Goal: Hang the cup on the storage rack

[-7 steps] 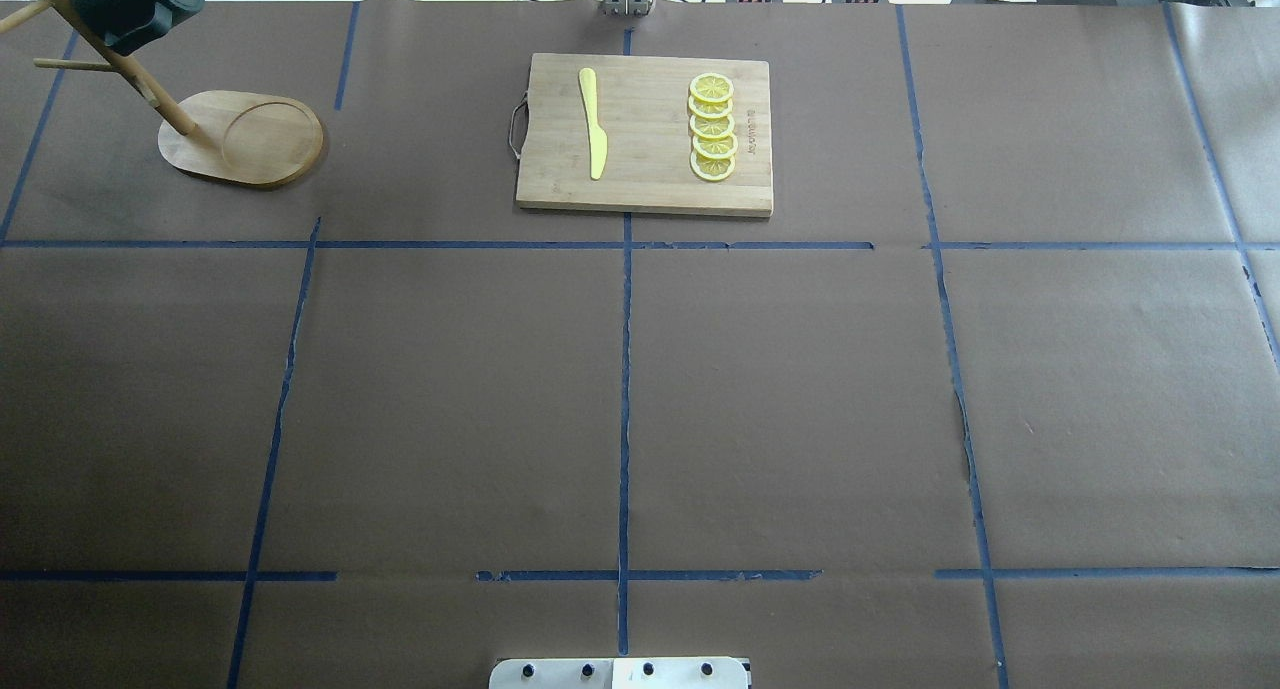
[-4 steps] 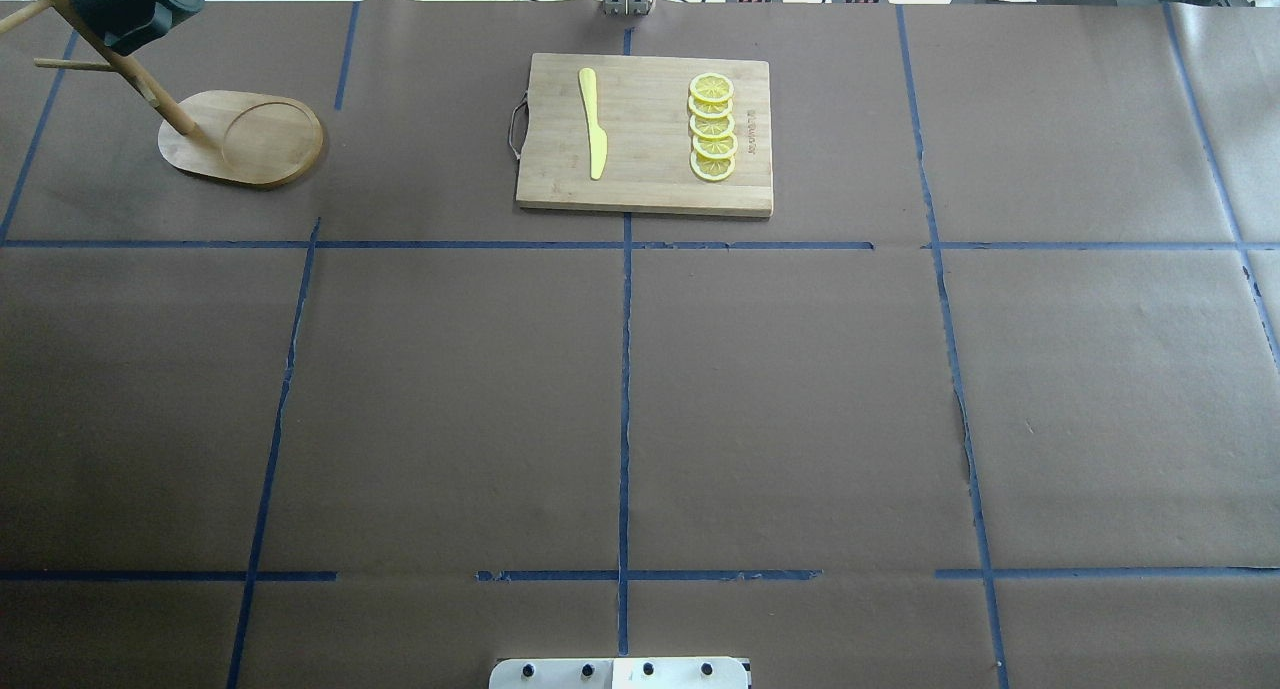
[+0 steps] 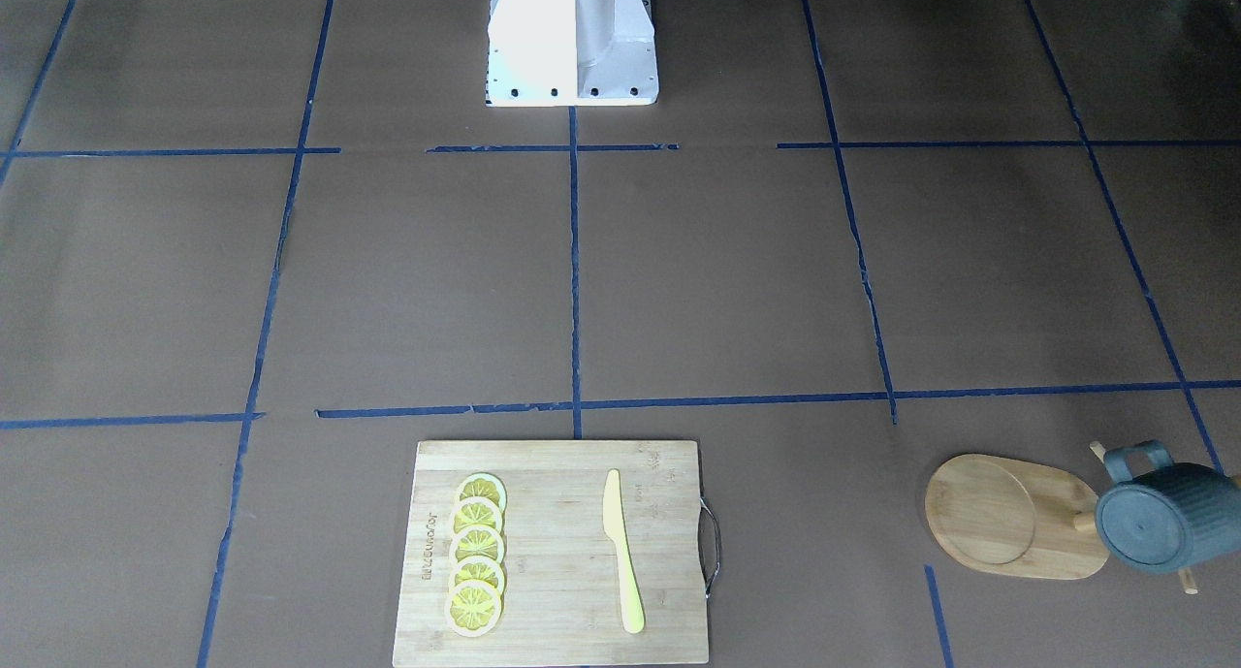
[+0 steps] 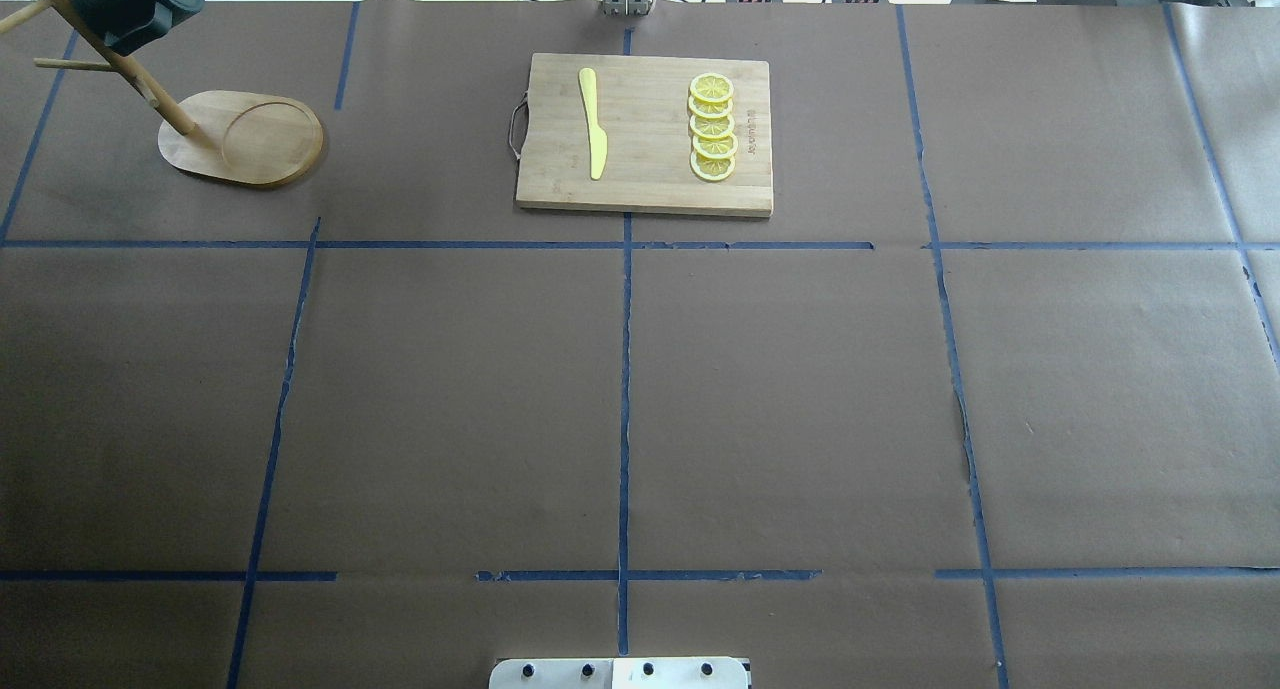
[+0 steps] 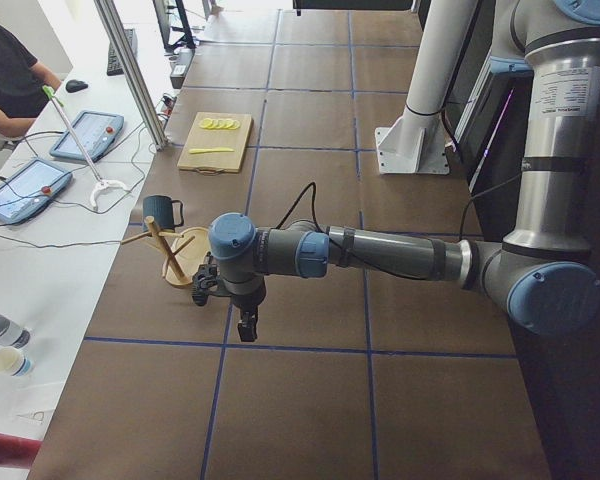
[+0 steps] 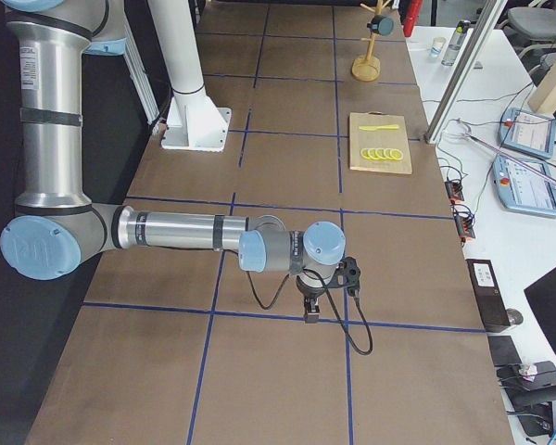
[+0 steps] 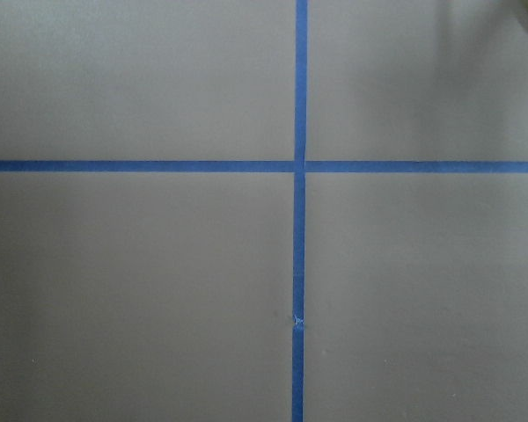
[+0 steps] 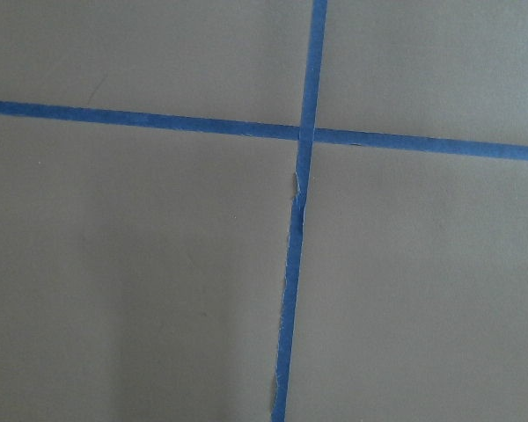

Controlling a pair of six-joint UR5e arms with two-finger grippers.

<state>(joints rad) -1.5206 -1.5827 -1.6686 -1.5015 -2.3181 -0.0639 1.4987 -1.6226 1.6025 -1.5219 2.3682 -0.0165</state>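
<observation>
since the blue-grey mug (image 3: 1168, 530) hangs on the wooden mug tree (image 3: 1008, 518) at the counter (image 3: 679, 290) corner, the job looks done. neither left hand (image 5: 246, 325) nor right hand (image 6: 311, 311) touches it; apart or together, i cannot tell. next, just keep away.

Nothing legible here: the cutting board (image 3: 557, 561) carries an engraved mark (image 3: 428, 547) along one short edge, its letters too small to read.

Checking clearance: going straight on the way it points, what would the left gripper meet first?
The left gripper points down, so probably the paper-covered table, near a blue tape crossing, beside the storage rack, not on it.
</observation>
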